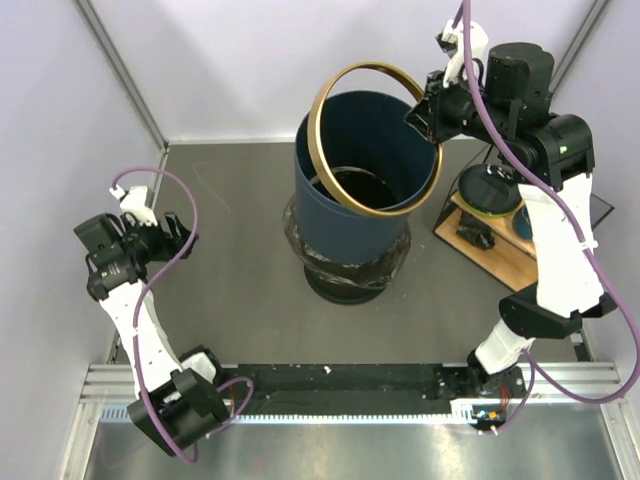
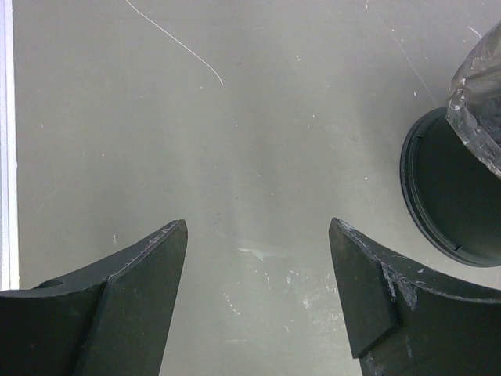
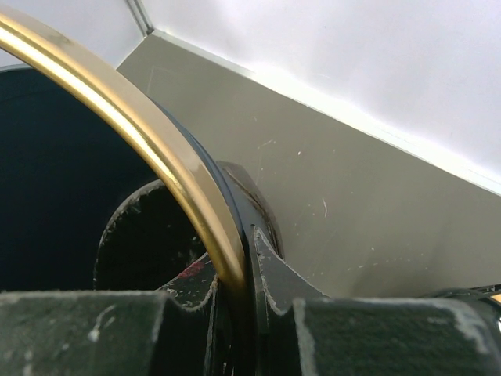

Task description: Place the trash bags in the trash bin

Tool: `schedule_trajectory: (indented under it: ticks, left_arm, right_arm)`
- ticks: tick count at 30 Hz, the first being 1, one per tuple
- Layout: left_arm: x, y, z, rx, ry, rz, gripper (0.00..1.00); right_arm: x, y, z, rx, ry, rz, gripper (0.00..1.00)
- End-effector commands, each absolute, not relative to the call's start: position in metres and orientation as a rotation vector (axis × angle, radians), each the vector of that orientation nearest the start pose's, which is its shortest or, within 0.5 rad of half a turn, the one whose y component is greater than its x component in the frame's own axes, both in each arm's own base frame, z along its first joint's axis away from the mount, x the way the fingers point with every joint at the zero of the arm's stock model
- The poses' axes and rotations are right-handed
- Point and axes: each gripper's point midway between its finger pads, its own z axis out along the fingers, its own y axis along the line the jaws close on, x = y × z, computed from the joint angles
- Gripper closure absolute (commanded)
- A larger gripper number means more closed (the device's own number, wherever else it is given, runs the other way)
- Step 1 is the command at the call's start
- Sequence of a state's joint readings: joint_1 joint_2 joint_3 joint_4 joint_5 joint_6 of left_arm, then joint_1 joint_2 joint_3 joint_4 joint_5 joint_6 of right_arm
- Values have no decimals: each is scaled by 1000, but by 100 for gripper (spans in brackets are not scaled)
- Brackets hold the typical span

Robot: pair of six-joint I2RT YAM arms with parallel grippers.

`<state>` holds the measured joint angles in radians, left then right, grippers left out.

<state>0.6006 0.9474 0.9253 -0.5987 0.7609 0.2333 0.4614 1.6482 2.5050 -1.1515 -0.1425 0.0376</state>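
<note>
We see the table (image 1: 230,300) carrying the trash bin (image 1: 345,205) at its middle, navy wall leaning, mouth tipped toward the far wall. The trash bag lines its black inner bucket: the glossy black film is folded down around the outside, below the raised navy wall, touching the wall all the way round, with the bucket's black round base (image 1: 345,288) showing just under the folds on the bin's near side. A wooden tray (image 1: 500,255) with small dark items sits to the right of the bin, near it. The right gripper (image 1: 428,108) is clamped on the far right of the loose gold ring tilted on the bin's mouth, 1 finger inside and 1 outside. The left gripper (image 1: 178,235) hangs well to the left of the bin, its 2 fingers spread wide and empty. We judge the main risk to be the gold ring: held by 1 narrow bite on its smooth band, it could slip or swing and fall onto the tray. The thin film could also snag under the navy wall and tear if pulled while the wall's weight pins it.
</note>
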Motion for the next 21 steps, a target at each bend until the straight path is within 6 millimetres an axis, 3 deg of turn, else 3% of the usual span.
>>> schedule_trajectory:
  ticks: [1, 5, 6, 10, 15, 19, 21]
  left_arm:
    - [280, 50, 235, 89, 1996, -307, 21]
    - [277, 46, 238, 123, 1986, -310, 21]
    - [277, 45, 240, 131, 1983, -308, 21]
    - [274, 42, 241, 144, 1987, -321, 21]
    - [274, 42, 239, 159, 1987, -323, 21]
    - [273, 27, 252, 225, 1941, -398, 22]
    - [273, 17, 265, 277, 1908, -438, 23]
  right_arm:
    - [342, 201, 514, -454, 1721, 523, 98]
    - [350, 203, 504, -473, 1741, 501, 91]
    - [353, 204, 499, -475, 1755, 495, 84]
    - [356, 208, 492, -507, 1766, 497, 73]
    - [357, 212, 482, -539, 1789, 505, 72]
    - [356, 217, 468, -565, 1826, 527, 73]
    - [356, 221, 461, -583, 1841, 543, 84]
